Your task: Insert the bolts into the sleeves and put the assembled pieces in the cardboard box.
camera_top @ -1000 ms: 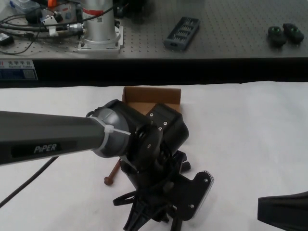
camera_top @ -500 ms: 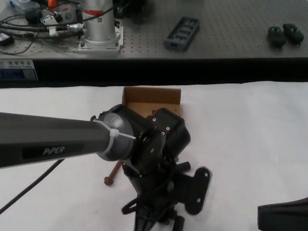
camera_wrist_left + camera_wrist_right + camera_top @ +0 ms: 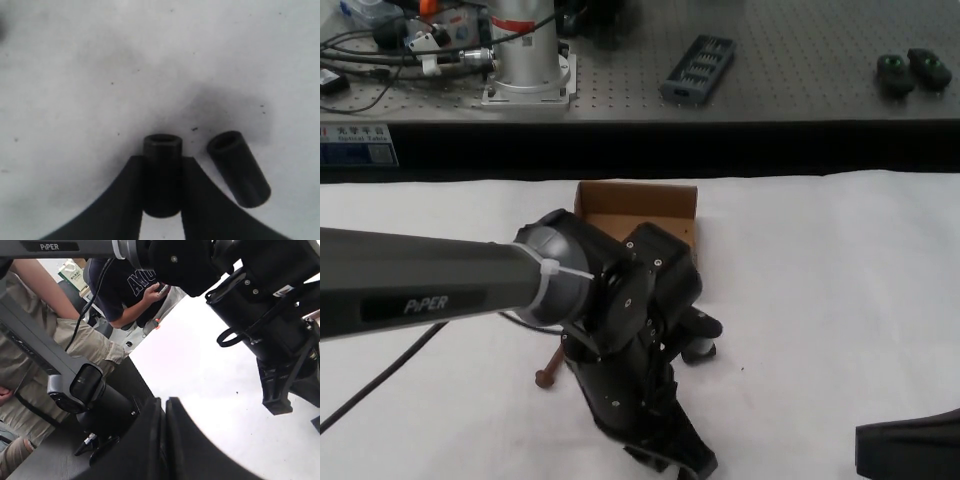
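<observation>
- Left gripper (image 3: 163, 165) is clamped narrow on a black sleeve (image 3: 162, 149). One finger (image 3: 125, 200) sits on each side, both pads tight against the sleeve wall.
- Held sleeve runs lengthwise btwn the fingers, open end poking out past the tips, away from the wrist.
- Can't tell if that sleeve is touching the white sheet (image 3: 75, 75) or hanging just above it.
- Second sleeve (image 3: 239, 168) lies on the sheet just beside the gripper. It's on its side, angled off from the held one and not touching it or the finger next to it.
- From the high view, the left arm (image 3: 420, 285) reaches in over the sheet w/ its wrist bent down and the gripper end low near the front edge.
- Cardboard box (image 3: 635, 205) sits open-topped just beyond the left wrist, partly hidden by it. Can't see what's inside.
- A bolt (image 3: 551, 368) lies loose on the sheet beside the wrist on the arm's own side, near it but apart.
- Right gripper (image 3: 164, 402) has its fingers pressed together w/ nothing btwn them. It sits high over the sheet, well apart from the left gripper and looking across at the left wrist.
- Far behind on the grey bench are a metal post base (image 3: 525, 55) and a black tray (image 3: 697, 65).
</observation>
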